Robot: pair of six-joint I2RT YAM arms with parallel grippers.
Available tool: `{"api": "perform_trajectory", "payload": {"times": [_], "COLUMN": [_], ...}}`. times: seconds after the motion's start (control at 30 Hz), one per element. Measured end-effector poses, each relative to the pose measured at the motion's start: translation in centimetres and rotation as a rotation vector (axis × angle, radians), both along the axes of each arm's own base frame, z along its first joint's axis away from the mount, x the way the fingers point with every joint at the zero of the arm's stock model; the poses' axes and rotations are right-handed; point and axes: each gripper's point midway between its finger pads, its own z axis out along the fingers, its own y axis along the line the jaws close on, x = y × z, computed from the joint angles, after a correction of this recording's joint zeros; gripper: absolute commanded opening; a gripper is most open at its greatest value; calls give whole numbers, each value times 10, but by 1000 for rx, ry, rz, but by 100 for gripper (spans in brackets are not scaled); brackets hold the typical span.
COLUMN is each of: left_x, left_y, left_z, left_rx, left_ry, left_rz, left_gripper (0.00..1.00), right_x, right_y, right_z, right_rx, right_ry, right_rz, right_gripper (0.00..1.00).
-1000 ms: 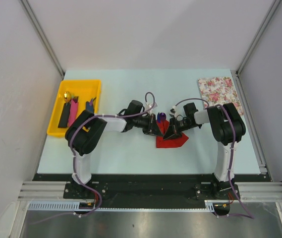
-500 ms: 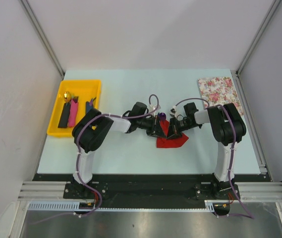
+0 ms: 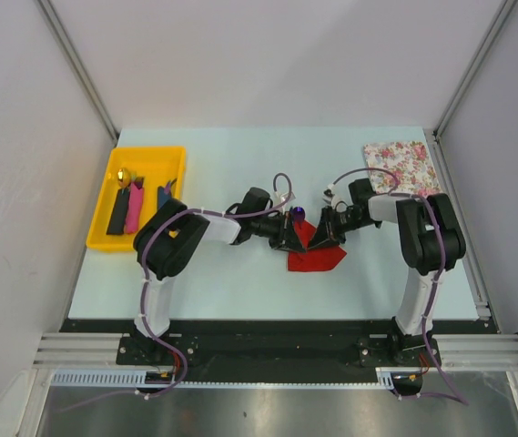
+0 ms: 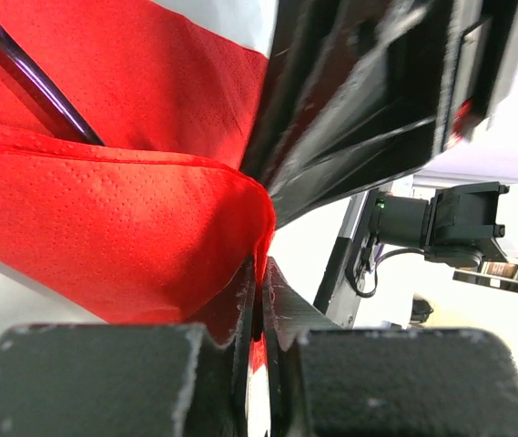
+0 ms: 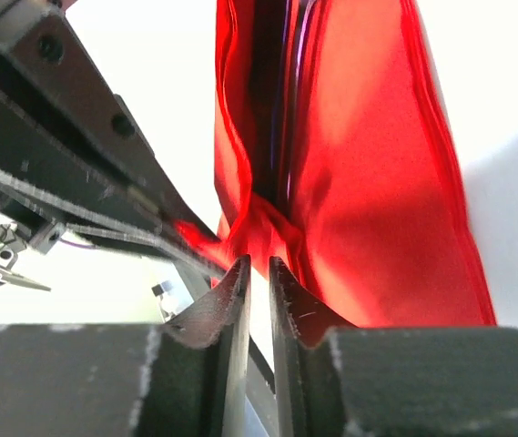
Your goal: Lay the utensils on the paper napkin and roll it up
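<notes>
The left wrist view shows the left gripper (image 4: 257,273) closed on a raised edge of the paper napkin (image 4: 104,228); the right wrist view shows the right gripper (image 5: 257,266) nearly closed at a bunched fold, though it pinches nothing. Both show a purple-handled utensil (image 4: 49,98) inside the fold. Only the top view shows the napkin mid-surface (image 3: 240,164) and other utensils (image 3: 134,205) in a yellow tray (image 3: 149,149) far left.

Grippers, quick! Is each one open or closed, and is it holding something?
Left gripper: closed, pinching the folded edge of the paper napkin.
Right gripper: almost closed, and it is holding nothing.
</notes>
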Motion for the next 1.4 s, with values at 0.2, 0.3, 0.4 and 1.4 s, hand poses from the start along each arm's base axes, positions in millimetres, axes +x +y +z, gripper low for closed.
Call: {"api": "perform_trajectory", "payload": {"times": [0.2, 0.3, 0.4, 1.4], "left_x": [0, 0, 0, 11], "left_y": [0, 0, 0, -13], "left_z": [-1, -3, -4, -5], "left_rx": [2, 4, 4, -6], "left_ry": [1, 4, 4, -4], "left_rz": [1, 2, 2, 15], "left_gripper": [7, 7, 7, 16], "right_x": [-13, -20, -25, -34], "right_y": [-18, -26, -31, -27], "right_z": [6, 6, 2, -24], "right_rx": [-27, -50, -71, -139], "right_ry": [7, 4, 3, 12], "right_rz": [24, 44, 60, 139], "right_gripper": [36, 39, 43, 9]}}
